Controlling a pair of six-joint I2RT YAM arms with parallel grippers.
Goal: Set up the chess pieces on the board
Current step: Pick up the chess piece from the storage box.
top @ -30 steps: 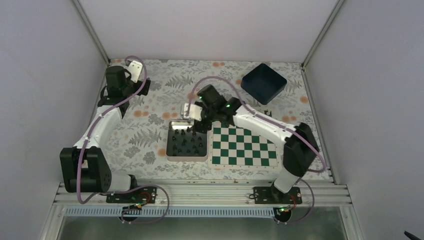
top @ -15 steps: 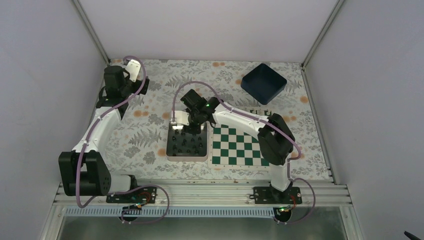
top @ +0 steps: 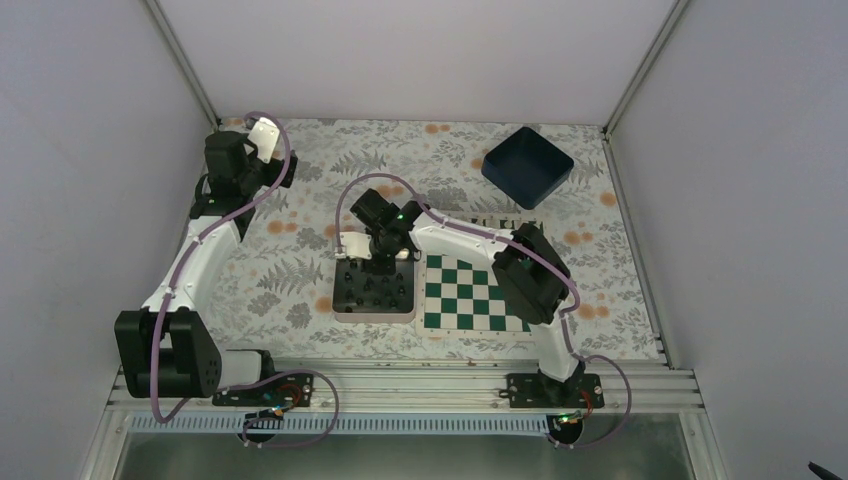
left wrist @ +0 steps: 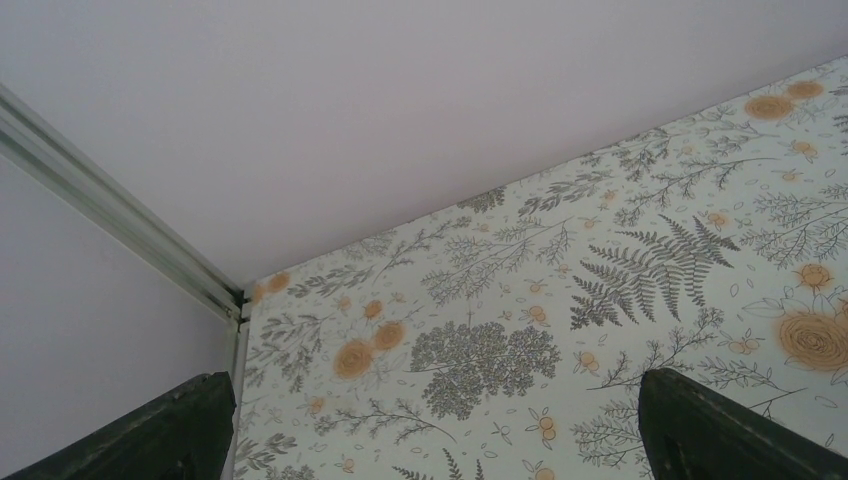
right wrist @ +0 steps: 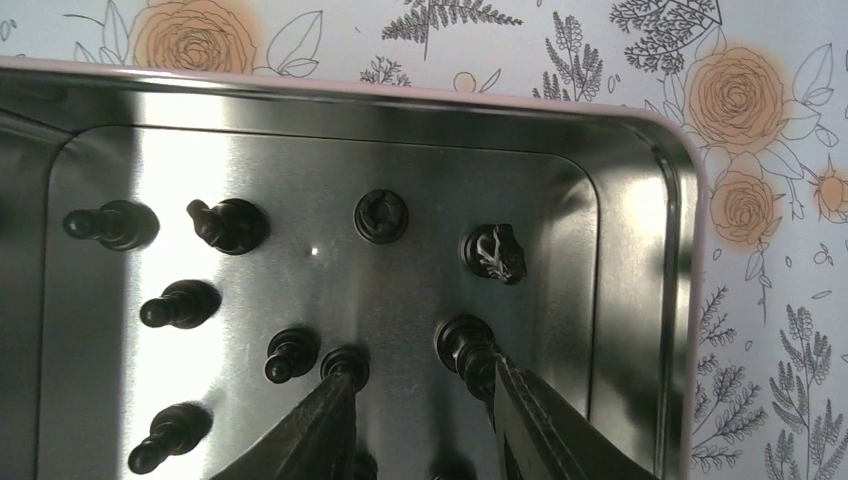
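Note:
Several tiny black chess pieces (top: 375, 288) stand in a shiny silver tin (top: 372, 316) to the left of the green and white board (top: 475, 295), which shows no pieces on its squares. My right gripper (top: 385, 262) points down into the tin's far end. In the right wrist view it (right wrist: 420, 378) is open, with bare tin floor between its fingers. The left fingertip is at one piece (right wrist: 345, 362) and the right at another (right wrist: 465, 345). My left gripper (top: 262, 135) hangs open over the far left corner, with nothing between its fingers (left wrist: 700, 420).
A dark blue square bin (top: 527, 165) sits at the back right, beyond the board. The tin's rim (right wrist: 640, 120) rises around the right gripper. The enclosure's walls and a metal corner post (left wrist: 120, 220) stand close to the left gripper.
My right arm shifted a little at the tin's far end and came down among the pieces, its jaws narrowing. The left arm barely moved.

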